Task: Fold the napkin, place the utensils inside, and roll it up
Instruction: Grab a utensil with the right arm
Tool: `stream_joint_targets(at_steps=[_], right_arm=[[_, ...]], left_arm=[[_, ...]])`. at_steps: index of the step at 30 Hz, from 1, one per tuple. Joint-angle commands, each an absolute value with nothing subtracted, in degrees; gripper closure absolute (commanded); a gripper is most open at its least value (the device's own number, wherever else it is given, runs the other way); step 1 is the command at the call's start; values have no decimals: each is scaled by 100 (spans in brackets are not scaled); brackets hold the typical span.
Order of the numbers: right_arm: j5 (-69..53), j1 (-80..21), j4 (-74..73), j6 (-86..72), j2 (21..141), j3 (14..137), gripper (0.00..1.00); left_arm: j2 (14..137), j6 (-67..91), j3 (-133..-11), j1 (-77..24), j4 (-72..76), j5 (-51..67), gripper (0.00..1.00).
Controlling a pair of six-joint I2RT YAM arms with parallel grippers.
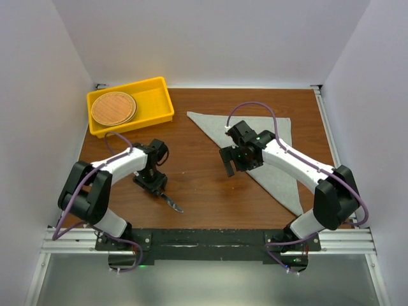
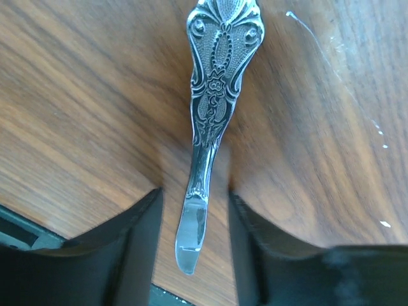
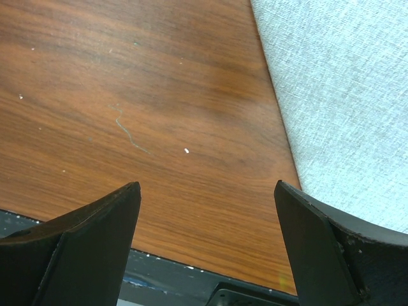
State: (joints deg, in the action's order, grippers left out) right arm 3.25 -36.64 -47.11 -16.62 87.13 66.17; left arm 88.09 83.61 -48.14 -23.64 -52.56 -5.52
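Wooden table [image 1: 204, 191], seen from above. Grey napkin [image 1: 213, 123] lies flat on the right half, folded to a triangle: one long edge runs from far-centre down to the near right, and one corner points left. The right arm crosses over it. Right gripper [image 3: 207, 188] hangs over bare wood just left of the napkin's slanted edge, jaws spread wide with nothing between them. Its wrist view shows the cloth edge running down to the right-hand finger near its tip. Left gripper [image 1: 153, 183] is low over the near-left part of the table, well apart from the napkin. A silver table knife [image 2: 217, 83] with an ornate embossed handle lies on the wood there. The left fingers [image 2: 127, 255] straddle its slim smooth section, partly open. A strip of wood shows on each side of the metal, so no grip is made. From above, the knife's pointed end sticks out toward the near right of that gripper. No other cutlery can be made out. Yellow tray [image 1: 153, 102] sits at the far left corner with a round brown woven disc [image 1: 113, 108] in its left half.
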Motion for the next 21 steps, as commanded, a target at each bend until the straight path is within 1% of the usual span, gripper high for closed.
stream_joint_targets(at_steps=[1,4,5,7,8,11,15,18,20,21], right_arm=[[483,-3647,-4649,-1564,8649,6662,10],[510,-3647,-4649,-1564,8648,6680,10],[518,-3656,-4641,-1564,8640,6680,10],[571,-3648,-4649,-1556,8614,6697,10],[597,-3647,-4658,-1547,8605,6697,10],[694,-3647,-4667,-1529,8526,6688,9],[765,-3534,-4711,-1661,8332,6767,9],[581,-3244,-4693,-1723,8122,6829,9],[536,-2963,-4728,-1696,7990,6873,9],[484,-2849,-4737,-1679,7954,6899,9]], left_arm=[[8982,8595,-4747,-2513,-5115,-519,57],[8956,8736,-4431,-2522,-4958,-492,63],[8904,8754,-4290,-2522,-4896,-518,69],[8877,8606,-4228,-2522,-4747,-650,75],[8912,8457,-4280,-2522,-4694,-711,84],[9227,7614,-4647,-2531,-4615,-1045,100],[9939,6103,-5360,-2768,-4396,-1405,100],[10554,4331,-6098,-3442,-4245,-1599,100],[10914,3747,-6702,-3769,-4324,-1862,100],[10986,3196,-6880,-4084,-4333,-2211,100]])
